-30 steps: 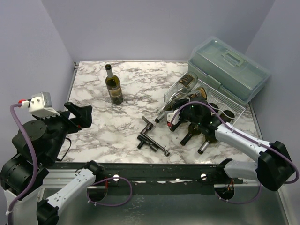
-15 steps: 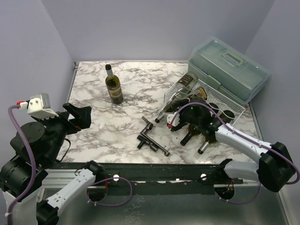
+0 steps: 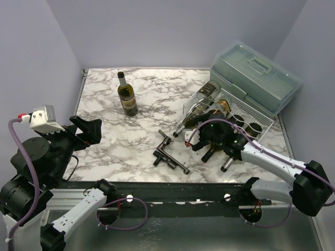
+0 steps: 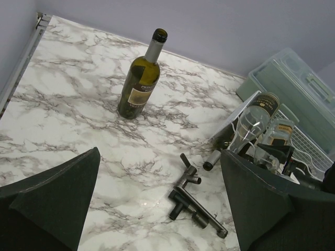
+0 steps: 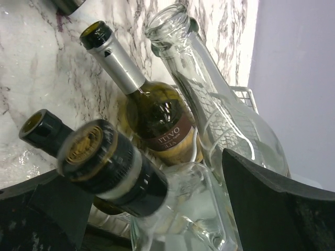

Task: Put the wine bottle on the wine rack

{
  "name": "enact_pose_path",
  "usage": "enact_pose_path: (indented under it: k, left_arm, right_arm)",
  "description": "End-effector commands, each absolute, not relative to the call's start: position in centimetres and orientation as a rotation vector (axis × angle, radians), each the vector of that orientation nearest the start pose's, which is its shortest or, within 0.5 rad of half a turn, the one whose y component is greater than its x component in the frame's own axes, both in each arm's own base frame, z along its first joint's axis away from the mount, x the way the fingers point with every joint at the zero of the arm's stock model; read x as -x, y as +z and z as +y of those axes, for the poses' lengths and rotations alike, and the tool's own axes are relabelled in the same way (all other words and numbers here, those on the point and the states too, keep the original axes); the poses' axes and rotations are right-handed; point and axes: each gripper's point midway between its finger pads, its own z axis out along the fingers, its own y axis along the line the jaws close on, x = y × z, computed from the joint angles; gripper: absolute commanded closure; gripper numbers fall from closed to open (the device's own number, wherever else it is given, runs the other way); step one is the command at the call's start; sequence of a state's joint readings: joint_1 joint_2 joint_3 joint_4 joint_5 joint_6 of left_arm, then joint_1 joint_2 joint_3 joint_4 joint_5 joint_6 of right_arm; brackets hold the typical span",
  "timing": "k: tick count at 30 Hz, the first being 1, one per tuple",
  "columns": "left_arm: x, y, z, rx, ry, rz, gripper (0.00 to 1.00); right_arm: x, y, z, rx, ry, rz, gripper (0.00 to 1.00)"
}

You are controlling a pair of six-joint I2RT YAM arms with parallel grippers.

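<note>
Bottle [image 3: 127, 97]: upright, upper left, unracked | rack [image 3: 260, 125]: right, racked bottles [image 5: 157, 125] laid neck-out in cradles | right gripper [image 3: 212, 135]: jaws wide at necks, gripping nothing | left gripper [image 4: 159, 157]: jaws wide, idle, lower left.

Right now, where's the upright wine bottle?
In the top view the upright bottle stands alone on the far left part of the table, well left of the wire rack and beyond the black metal tool.
</note>
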State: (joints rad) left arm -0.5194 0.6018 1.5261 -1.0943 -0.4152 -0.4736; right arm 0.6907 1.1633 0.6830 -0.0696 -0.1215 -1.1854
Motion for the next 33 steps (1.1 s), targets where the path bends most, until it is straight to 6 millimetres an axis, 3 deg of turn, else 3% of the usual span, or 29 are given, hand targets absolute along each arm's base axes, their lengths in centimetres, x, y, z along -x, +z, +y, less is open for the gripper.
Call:
enact_pose_path:
  k: [1,5,11,19,23,25,28,33]
  left_arm:
    - [-14.2,41.5,-2.4,0.249,-0.391,1.726,0.01]
    - [-14.1,41.6,-2.3,0.251,-0.39,1.724,0.01]
    - [-14.0,41.6,-2.3,0.25,-0.393,1.726,0.01]
    - [-13.8,41.8,-2.1,0.252,-0.389,1.72,0.01]
    - [-13.5,41.7,-1.8,0.257,-0.384,1.718,0.01]
    - [-13.3,41.7,-1.5,0.261,-0.379,1.715,0.01]
    - [-13.2,41.6,-1.3,0.262,-0.368,1.717,0.01]
    - [-13.2,41.5,-1.2,0.261,-0.358,1.72,0.01]
  right_arm:
    - [-28.8,14.1,21.6,1.776,-0.178,1.239,0.0]
    - [-28.6,14.2,21.8,1.773,-0.174,1.232,0.02]
    - [-30.6,14.3,20.2,1.715,-0.338,1.285,0.15]
    - [-33.3,14.6,19.0,1.564,-0.474,1.385,0.17]
    - [-34.2,14.2,17.9,1.534,-0.527,1.443,0.13]
    - [-33.8,14.1,18.2,1.564,-0.495,1.439,0.09]
    - [-31.5,13.4,19.7,1.69,-0.338,1.382,0.0]
    - [-28.0,13.2,21.7,1.806,-0.157,1.304,0.0]
